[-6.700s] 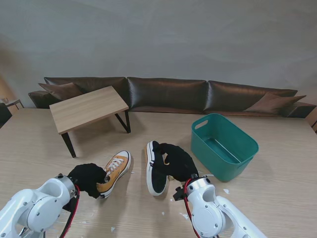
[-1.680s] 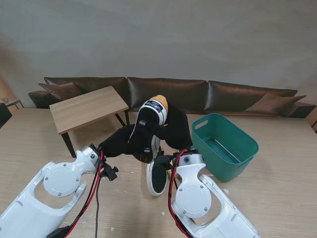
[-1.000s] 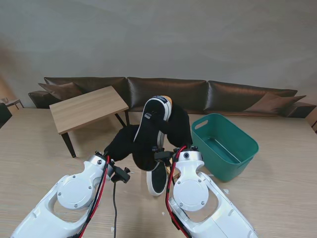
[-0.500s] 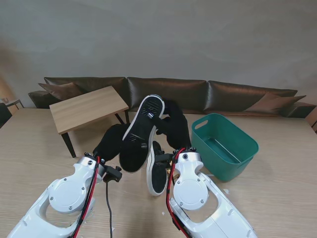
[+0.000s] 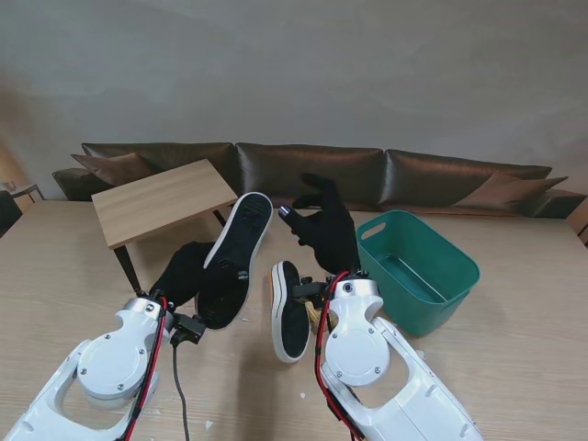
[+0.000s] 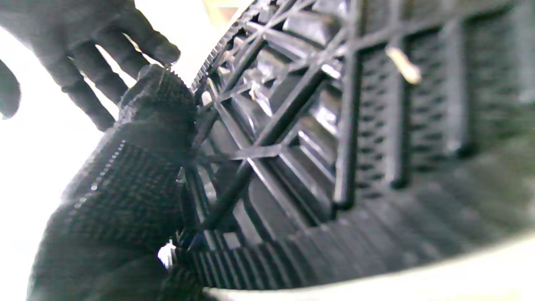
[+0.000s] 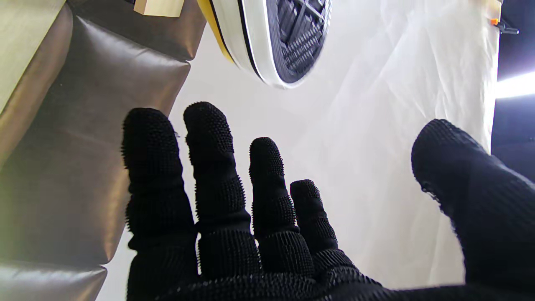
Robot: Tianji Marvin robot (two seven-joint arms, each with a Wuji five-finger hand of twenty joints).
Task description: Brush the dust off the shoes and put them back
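Ridged rubber shoe sole (image 6: 317,138), knit-gloved fingers (image 7: 209,167)

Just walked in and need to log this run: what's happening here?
The left hand holds a yellow shoe up off the table, sole toward the camera. The right hand is raised beside it, open and empty. A second shoe lies on its side on the table, next to a green bin.

Basin (image 5: 418,269) right of shoes (image 5: 292,312).
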